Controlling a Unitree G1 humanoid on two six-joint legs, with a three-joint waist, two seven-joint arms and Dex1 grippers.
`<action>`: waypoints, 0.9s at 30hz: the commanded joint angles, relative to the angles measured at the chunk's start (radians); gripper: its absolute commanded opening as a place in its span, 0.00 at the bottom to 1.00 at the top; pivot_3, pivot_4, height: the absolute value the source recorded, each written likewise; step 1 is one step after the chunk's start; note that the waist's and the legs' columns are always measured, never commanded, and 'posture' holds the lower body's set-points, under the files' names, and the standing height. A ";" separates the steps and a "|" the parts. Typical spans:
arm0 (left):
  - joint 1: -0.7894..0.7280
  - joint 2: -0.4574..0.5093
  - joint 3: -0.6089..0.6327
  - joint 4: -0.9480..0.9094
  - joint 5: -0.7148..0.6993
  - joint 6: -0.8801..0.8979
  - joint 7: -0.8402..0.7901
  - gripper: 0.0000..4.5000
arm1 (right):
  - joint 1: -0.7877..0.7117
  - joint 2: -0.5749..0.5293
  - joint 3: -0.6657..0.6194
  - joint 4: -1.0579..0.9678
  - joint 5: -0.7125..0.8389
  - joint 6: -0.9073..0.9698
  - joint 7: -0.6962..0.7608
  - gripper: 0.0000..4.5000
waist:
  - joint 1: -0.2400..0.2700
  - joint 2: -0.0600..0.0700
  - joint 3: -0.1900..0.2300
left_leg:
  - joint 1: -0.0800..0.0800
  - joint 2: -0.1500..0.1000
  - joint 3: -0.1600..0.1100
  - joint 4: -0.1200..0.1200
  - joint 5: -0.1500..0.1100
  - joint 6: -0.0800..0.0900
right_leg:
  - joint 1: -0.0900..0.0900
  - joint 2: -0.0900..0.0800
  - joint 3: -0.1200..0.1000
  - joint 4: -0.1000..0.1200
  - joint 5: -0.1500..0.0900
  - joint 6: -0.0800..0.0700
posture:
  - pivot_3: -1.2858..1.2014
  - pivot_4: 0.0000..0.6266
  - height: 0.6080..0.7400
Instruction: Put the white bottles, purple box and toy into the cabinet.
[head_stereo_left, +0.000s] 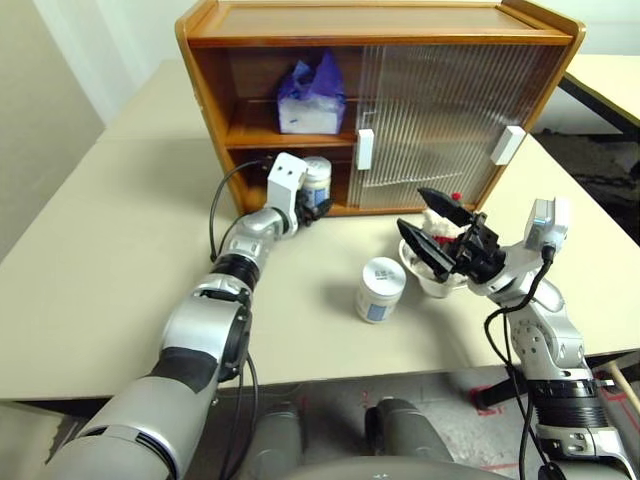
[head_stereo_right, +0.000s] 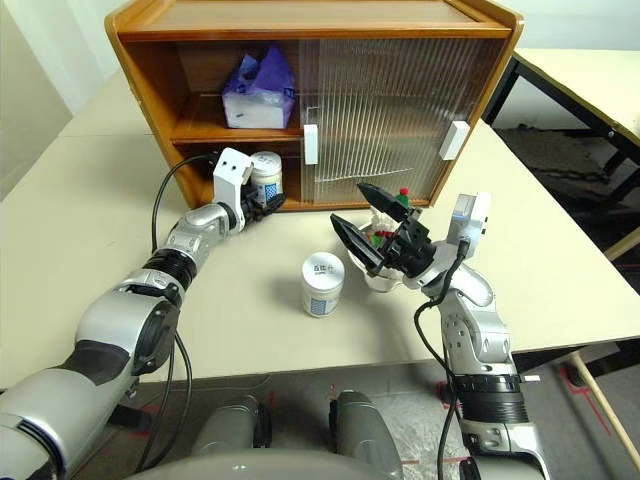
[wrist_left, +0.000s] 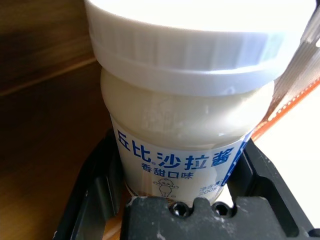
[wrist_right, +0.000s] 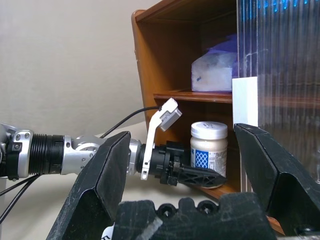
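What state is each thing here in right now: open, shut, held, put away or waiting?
Orange-brown wooden cabinet: left half open, ribbed translucent doors slid right.
Lilac-purple tissue pack: on the upper shelf.
White plastic jar at the lower shelf: upright, between the left gripper fingers.
Second white jar: upright on the table.
White plush toy: in a bowl, waiting.
Right gripper: open, empty.

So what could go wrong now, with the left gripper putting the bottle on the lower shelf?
1. The left gripper holds the bottle at the lower shelf's front edge; released there, it might tip out.
2. The sliding door edge is close beside the bottle, so pushing further in could bump it.
3. The second bottle stands near the open right gripper, which could knock it over.
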 joint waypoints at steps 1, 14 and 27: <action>-0.050 -0.007 0.008 0.031 0.020 -0.010 0.044 0.69 | 0.004 -0.005 -0.002 -0.026 0.005 -0.003 -0.006 1.00 | -0.001 0.000 0.000 | 0.000 0.000 0.000 0.000 0.000 0.000 | 0.000 0.000 0.000 0.000 0.000 0.000 | 0.51 0.00 1.00; -0.107 -0.003 0.055 0.094 0.029 0.023 0.139 0.69 | 0.041 -0.018 -0.005 -0.073 0.011 0.010 -0.020 1.00 | -0.009 0.000 0.000 | 0.000 -0.001 0.000 0.000 -0.002 -0.004 | 0.000 0.001 0.000 0.000 0.000 0.000 | 0.50 0.00 1.00; -0.099 -0.007 0.061 0.108 0.045 0.028 0.152 0.69 | 0.068 -0.042 -0.014 -0.118 0.024 0.023 -0.037 1.00 | -0.032 0.000 0.000 | 0.000 -0.001 0.000 0.000 -0.003 -0.005 | 0.000 0.001 0.000 0.000 0.000 0.000 | 0.49 0.00 1.00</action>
